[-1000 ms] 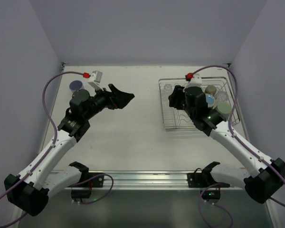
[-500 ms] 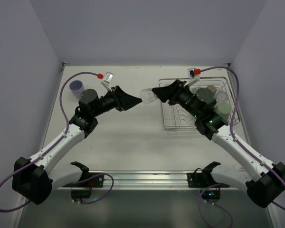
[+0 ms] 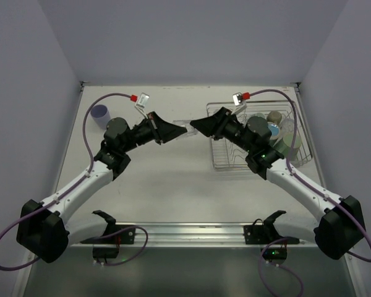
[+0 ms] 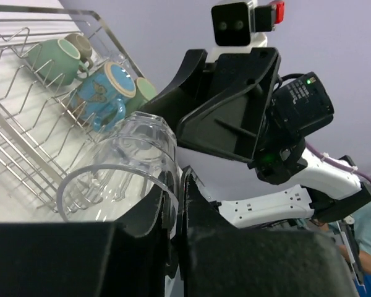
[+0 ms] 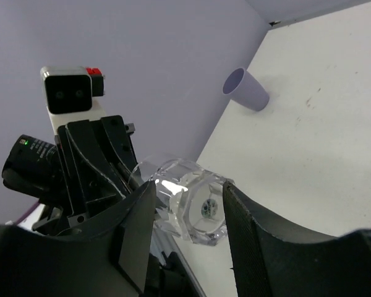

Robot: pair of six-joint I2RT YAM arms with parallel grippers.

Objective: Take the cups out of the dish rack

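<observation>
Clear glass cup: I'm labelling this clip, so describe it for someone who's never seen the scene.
Above the white table, left of the wire dish rack, the left gripper and right gripper meet nose to nose. The clear glass cup lies sideways between them, gripped by both. It alone is held in the air; the lavender cup stands far left.

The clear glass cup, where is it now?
In the top view the clear glass cup is held in mid-air between the left hand, gripping its rim, and the right hand, gripping its base, just left of the dish rack.
</observation>
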